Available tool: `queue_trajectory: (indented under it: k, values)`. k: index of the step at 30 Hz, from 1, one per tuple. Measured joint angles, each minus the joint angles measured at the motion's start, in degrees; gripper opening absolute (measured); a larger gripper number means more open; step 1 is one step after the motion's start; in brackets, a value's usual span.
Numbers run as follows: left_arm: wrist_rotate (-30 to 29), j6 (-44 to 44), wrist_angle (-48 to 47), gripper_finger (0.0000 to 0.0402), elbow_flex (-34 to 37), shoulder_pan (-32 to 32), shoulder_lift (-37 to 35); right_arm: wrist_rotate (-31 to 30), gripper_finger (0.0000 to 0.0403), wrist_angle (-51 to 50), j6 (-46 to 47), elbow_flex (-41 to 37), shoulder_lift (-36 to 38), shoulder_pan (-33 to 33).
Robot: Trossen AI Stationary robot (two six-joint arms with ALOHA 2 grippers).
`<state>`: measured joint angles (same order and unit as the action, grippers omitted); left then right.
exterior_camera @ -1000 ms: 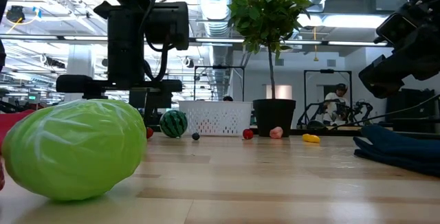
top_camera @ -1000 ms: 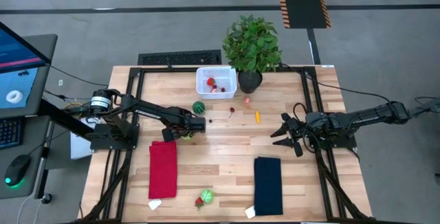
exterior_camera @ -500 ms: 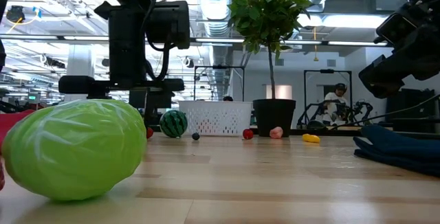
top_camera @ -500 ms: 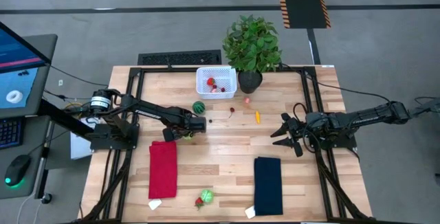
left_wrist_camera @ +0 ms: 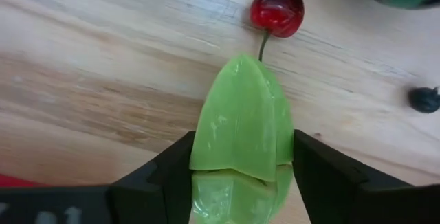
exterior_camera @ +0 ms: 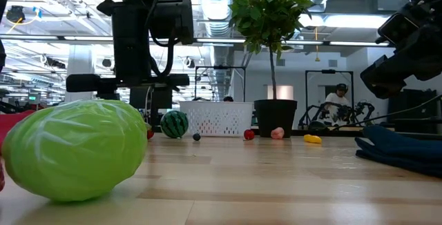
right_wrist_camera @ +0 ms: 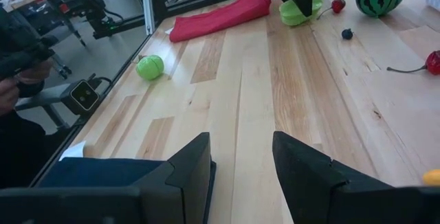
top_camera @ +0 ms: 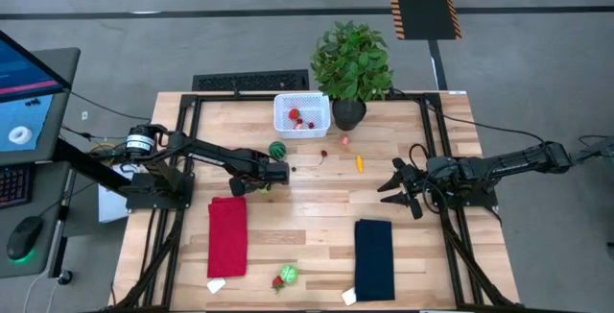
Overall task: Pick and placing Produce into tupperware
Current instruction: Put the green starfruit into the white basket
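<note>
Wooden planks make up the table (top_camera: 317, 207), its middle bare and wide open between the two arms. At about 12 o'clock on the table sits the white basket (top_camera: 301, 113) with red pieces inside, a potted plant (top_camera: 351, 63) just beside it at 1 o'clock. The left claw (top_camera: 257, 184) sits at roughly 9 o'clock, above the red cloth (top_camera: 227, 236) — its fingers pinch a green wedge-shaped piece (left_wrist_camera: 242, 141), whose long axis runs straight out along the fingers, tip pointing at a cherry (left_wrist_camera: 277, 9) just beyond it. The watermelon ball (top_camera: 277, 150) lies near, toward the basket. The right claw (top_camera: 395, 188) waits at 3 o'clock, fingers spread and holding nothing, near the table's edge. A navy cloth (top_camera: 374, 258) lies at 5 o'clock, a green ball (top_camera: 287, 275) at 6 o'clock close to the near edge, a yellow piece (top_camera: 360, 163) near centre.
</note>
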<state>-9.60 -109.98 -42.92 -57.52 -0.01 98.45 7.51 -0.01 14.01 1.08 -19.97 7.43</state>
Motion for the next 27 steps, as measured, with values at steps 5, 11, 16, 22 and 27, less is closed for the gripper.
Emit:
queue_trajectory:
  k: [5,11,16,22,27]
  values:
    - [0.2,-0.8,-0.2,0.0192,0.0,0.0,-0.2,0.0,0.0182,0.0,0.0,0.0,0.0,0.0]
    - [-0.3,-0.8,-0.4,0.0213,0.0,0.0,-1.2,0.0,0.0180,0.0,0.0,0.0,0.0,0.0]
    - [-1.2,-0.7,-0.9,0.0193,0.0,0.0,-2.3,0.0,0.0184,0.0,0.0,0.0,0.0,0.0]
    - [-3.6,0.1,-1.3,0.0191,-0.5,0.0,-3.7,0.0,0.0183,0.0,0.0,0.0,0.1,0.0]
    - [-7.7,4.2,-1.2,0.0194,-1.3,0.0,-5.9,0.0,0.0180,0.0,0.0,0.0,0.1,0.0]
